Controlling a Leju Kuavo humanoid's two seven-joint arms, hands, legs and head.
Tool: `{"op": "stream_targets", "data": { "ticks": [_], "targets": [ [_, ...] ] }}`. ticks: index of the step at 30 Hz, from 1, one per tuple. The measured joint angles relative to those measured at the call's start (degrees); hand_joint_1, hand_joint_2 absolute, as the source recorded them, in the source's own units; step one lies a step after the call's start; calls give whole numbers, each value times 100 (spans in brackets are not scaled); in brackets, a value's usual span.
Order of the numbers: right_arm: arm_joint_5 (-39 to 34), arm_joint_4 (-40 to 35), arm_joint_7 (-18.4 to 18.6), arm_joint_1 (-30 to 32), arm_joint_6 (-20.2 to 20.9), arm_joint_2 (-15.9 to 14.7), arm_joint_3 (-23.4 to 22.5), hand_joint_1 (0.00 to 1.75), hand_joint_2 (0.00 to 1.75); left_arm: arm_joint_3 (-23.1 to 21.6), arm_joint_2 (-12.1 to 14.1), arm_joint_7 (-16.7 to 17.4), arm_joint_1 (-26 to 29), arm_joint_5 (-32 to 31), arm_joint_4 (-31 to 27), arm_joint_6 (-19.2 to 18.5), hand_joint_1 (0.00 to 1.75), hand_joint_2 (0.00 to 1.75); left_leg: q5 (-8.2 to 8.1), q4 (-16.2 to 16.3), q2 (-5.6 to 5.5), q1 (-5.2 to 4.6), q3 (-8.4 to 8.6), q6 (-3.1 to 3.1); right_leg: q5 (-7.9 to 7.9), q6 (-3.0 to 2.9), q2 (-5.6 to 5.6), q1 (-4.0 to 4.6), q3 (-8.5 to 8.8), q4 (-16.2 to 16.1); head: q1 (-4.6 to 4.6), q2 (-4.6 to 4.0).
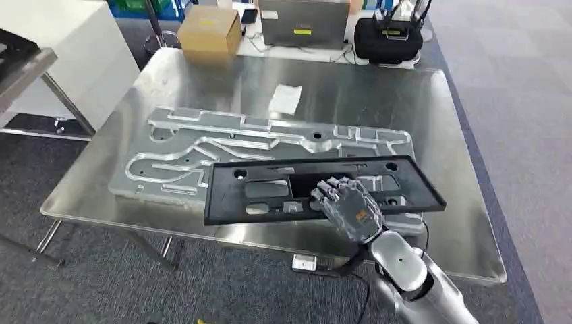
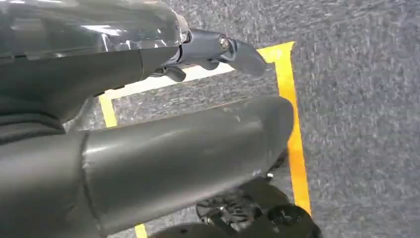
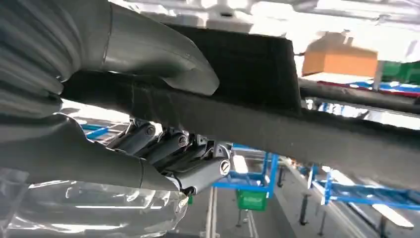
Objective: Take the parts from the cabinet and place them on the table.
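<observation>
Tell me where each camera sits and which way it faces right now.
Head view: high on the body, looking down at the steel table; the right robot hand grips the black panel.
Left wrist view: behind the hanging left robot hand, facing carpet and yellow floor tape.
Right wrist view: behind the right robot hand, under the panel.
Shared: head and right wrist views show the panel and cardboard box.
</observation>
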Motion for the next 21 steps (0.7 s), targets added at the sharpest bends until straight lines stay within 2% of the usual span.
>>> {"op": "stream_targets", "data": {
  "ticks": [1, 2, 3, 4, 5, 6, 7, 8, 9, 10, 11, 12, 13, 14, 15, 16, 18, 19, 20, 21],
  "targets": [
    [-4, -2, 9, -18, 2, -7, -26, 175, 175, 0, 0, 15, 3, 0, 0, 0, 0, 0, -77, 15, 6, 4, 56, 43, -83, 44, 6, 14, 2, -49, 21, 0],
    [-7, -2, 11, -4, 2, -18, -57, 175, 175, 0, 0, 20, 10, 0, 0, 0, 0, 0, -76, -9, -9, 14, 79, 88, -69, 83, 2, 15, 80, -34, 15, 0],
    [-9, -4, 11, -13, 0, -24, -92, 175, 175, 0, 0, 20, 2, 0, 2, -2, 0, 0, -113, -16, -5, 10, 140, 134, -34, 116, 4, 16, 82, -14, 22, -2],
    [-9, -2, 11, -24, 0, -26, -120, 175, 175, 0, -2, 18, -10, 2, 2, -2, 0, 0, -134, -55, -13, 33, 226, 167, -33, 129, -1, 11, 57, 110, 15, 0],
    [-11, -2, 11, -31, -4, -39, -157, 175, 175, 0, -2, 17, -15, 4, 0, -2, 0, 0, -174, -65, -16, 32, 290, 202, 1, 157, -16, -8, -39, 360, 46, 0],
    [-11, 2, 11, -52, -4, -50, -179, 175, 175, 0, -2, 15, -19, 4, 2, -2, 0, 0, -215, -72, -14, 34, 354, 233, -23, 195, -31, -15, -281, 725, 57, -2],
    [-20, 7, 11, -60, -4, -55, -199, 175, 175, 0, -2, 15, -24, 4, 0, 0, 0, 0, -277, -74, -15, 33, 413, 236, -150, 232, -34, -29, -578, 1128, 50, 0],
    [-28, 18, 11, -46, -4, -57, -206, 175, 175, 0, 0, 26, -23, 4, 0, 13, 0, 0, -317, -73, -14, 32, 482, 233, -371, 259, -38, -44, -841, 1428, 55, 0],
    [-42, 42, 11, -29, -4, -59, -221, 175, 175, 0, 0, 48, -23, 4, 0, 31, 0, 0, -385, -73, -18, 32, 558, 232, -627, 255, -45, -54, -1050, 1593, 52, 0],
    [-61, 66, 9, -23, -4, -65, -247, 175, 175, 0, 0, 61, -22, 11, 0, 52, 0, 0, -447, -72, -32, 33, 633, 232, -742, 255, -54, -59, -1180, 1590, 57, 0],
    [-72, 88, 7, -23, -4, -74, -273, 175, 175, 2, 0, 63, -21, 13, 0, 66, 0, 0, -513, -73, -43, 32, 723, 230, -711, 247, -64, -59, -1226, 1434, 55, 0],
    [-85, 109, 2, -24, -4, -85, -304, 175, 175, 2, 0, 70, -19, 17, 0, 72, 0, 0, -589, -73, -52, 30, 824, 223, -484, 234, -64, -56, -1197, 1113, 55, 0],
    [-107, 131, -2, -26, -4, -92, -334, 0, 0, 2, 0, 72, -22, 17, 0, 72, 0, 175, -671, -73, -60, 22, 931, 207, -3, 196, -63, -41, -1130, 658, 59, 0],
    [-118, 151, -2, -25, -2, -103, -367, 0, 0, 2, 0, 72, -3, 20, 2, 72, 0, 175, -734, -105, -62, 28, 928, 187, 596, 124, -66, -11, -1085, 249, 66, 0],
    [-136, 184, -4, -18, -9, -107, -398, 0, 0, 2, -7, 77, -33, 15, 7, 72, 0, 175, -797, -43, -76, 2, 1037, 144, 873, 94, -32, 24, -1119, 103, 48, 0],
    [-146, 210, -13, -15, -7, -109, -424, 0, 0, 2, -7, 79, -44, 15, 7, 83, 0, 175, -838, -87, -99, 4, 1036, 100, 822, 72, -35, 38, -1093, 111, 81, 0],
    [-190, 223, -33, -23, -13, -109, -470, 0, 0, 0, -2, 85, -39, 2, 7, 92, 0, 175, -811, -68, -95, 6, 1101, 35, 809, 1, -25, 47, -1051, 63, 83, 0],
    [-203, 232, -46, -20, -15, -109, -481, 0, 0, 0, 0, 90, -44, 4, 7, 92, 0, 175, -848, -108, -96, -3, 1154, -6, 803, -26, -23, 17, -963, 25, 74, 0],
    [-216, 234, -57, -10, -17, -111, -505, 0, 0, 0, 0, 90, -51, 22, 7, 83, 0, 175, -928, -14, -67, 12, 1135, -20, 797, -39, -29, -7, -878, -31, 83, 0],
    [-223, 245, -63, -12, -20, -111, -531, 0, 0, 0, -2, 83, -59, 39, 9, 55, 0, 0, -1024, 280, -40, 13, 1015, -40, 765, -86, -33, -9, -813, -52, 52, -2]
  ]
}}
